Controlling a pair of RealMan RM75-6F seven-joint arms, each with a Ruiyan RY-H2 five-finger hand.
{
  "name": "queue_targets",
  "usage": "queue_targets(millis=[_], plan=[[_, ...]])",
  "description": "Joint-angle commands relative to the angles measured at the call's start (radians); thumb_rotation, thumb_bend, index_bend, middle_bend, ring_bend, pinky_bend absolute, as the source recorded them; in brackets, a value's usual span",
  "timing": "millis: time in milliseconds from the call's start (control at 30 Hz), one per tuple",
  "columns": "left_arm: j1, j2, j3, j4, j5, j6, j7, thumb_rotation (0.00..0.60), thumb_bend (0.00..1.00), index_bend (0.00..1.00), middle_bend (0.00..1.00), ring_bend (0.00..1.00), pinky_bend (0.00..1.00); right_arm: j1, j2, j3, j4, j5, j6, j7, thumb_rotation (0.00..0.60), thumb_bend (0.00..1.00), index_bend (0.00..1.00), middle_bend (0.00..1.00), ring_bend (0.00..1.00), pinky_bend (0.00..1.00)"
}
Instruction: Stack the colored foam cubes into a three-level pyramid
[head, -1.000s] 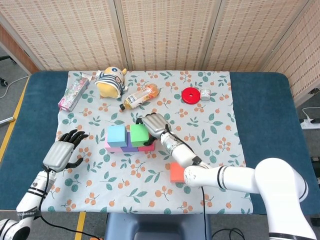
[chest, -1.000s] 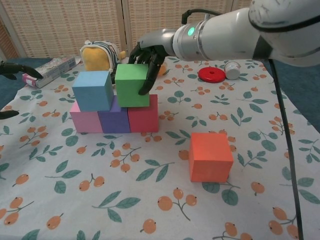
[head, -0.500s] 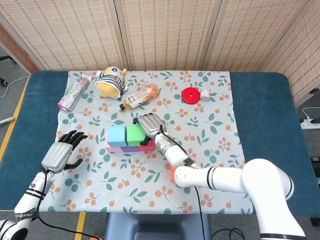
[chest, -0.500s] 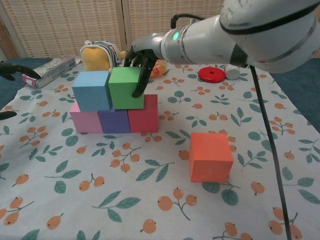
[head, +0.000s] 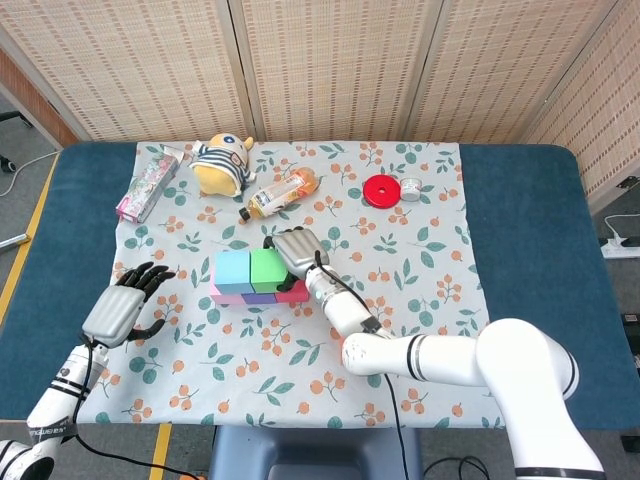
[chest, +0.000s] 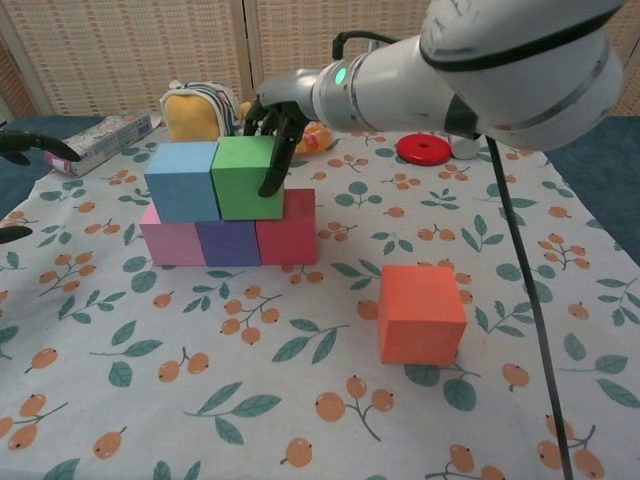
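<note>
A pink cube, a purple cube and a red cube form a row on the flowered cloth. On top sit a blue cube and a green cube, side by side and touching. My right hand holds the green cube from behind, its fingers draped down the cube's right face; from the head view the hand covers that cube's right edge. An orange cube lies alone, nearer and to the right. My left hand hovers open at the cloth's left edge, holding nothing.
A striped plush toy, a lying bottle and a snack packet lie behind the stack. A red disc and a small white jar sit at the back right. Blue table borders the cloth.
My right hand has slid the green cube leftward along the bottom row until it meets the blue cube. The left hand and the orange cube have stayed put.
</note>
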Motion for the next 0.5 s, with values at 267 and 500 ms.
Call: queue_targets(millis=[267,500], plan=[[0.0,-0.002,0.001,0.008,0.003,-0.006,-0.012,0.6,0.31,0.17,0.1,0.05,0.15,0.001,-0.014,0.0,0.01,0.007,0.002,-0.019,0.6,0.11,0.36,0.37,0.22,0.19],[0.0,-0.004,-0.001,0.012,0.003,-0.009,-0.017,0.6,0.32,0.17,0.1,0.05,0.15,0.0,-0.022,0.002,0.016,0.01,0.001,-0.029,0.6,0.11,0.33,0.37,0.22,0.17]])
